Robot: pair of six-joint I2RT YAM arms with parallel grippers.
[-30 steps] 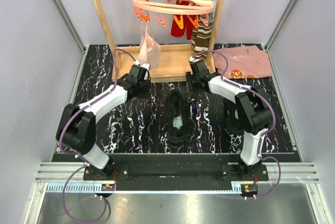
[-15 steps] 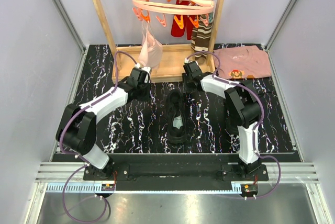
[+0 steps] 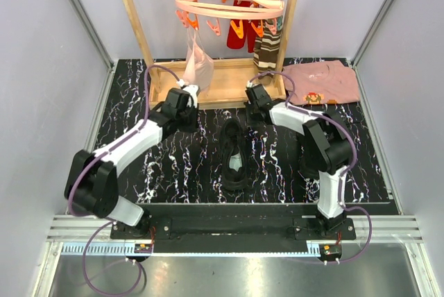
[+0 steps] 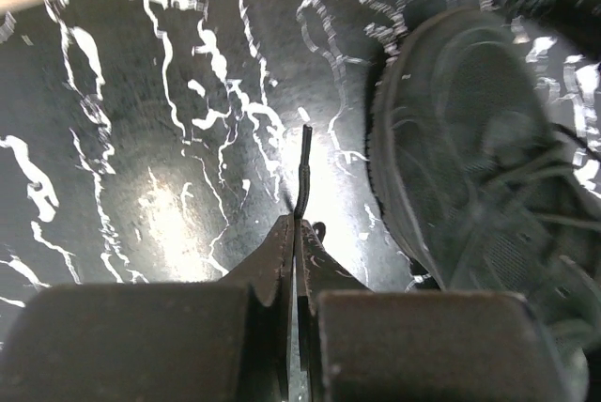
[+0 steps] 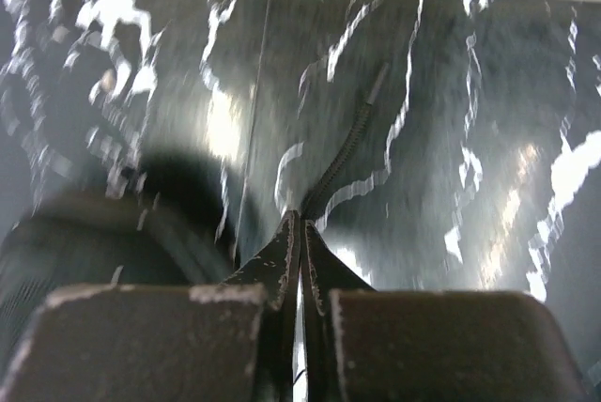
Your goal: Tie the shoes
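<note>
One black lace-up shoe (image 3: 234,153) lies in the middle of the marbled black table, toe toward the back, its pale insole showing. It also shows at the right of the left wrist view (image 4: 479,158). My left gripper (image 3: 196,118) is just left of the toe, shut on a thin black lace end (image 4: 303,172) that sticks out past its tips (image 4: 298,224). My right gripper (image 3: 251,115) is just right of the toe, shut on the other lace end (image 5: 349,148), tips close together (image 5: 300,219). I cannot make out a second shoe.
A wooden frame base (image 3: 222,83) stands right behind both grippers. A pink peg hanger (image 3: 229,2) with socks hangs over it. A folded pink shirt (image 3: 322,82) lies at the back right. Metal walls close in the table's sides.
The left arm has stretched out, its elbow moving left and toward the front, wrist staying near the shoe's toe. The right wrist shifted left, then slightly back right. The left gripper stays shut on its lace; the right has just closed on the other.
</note>
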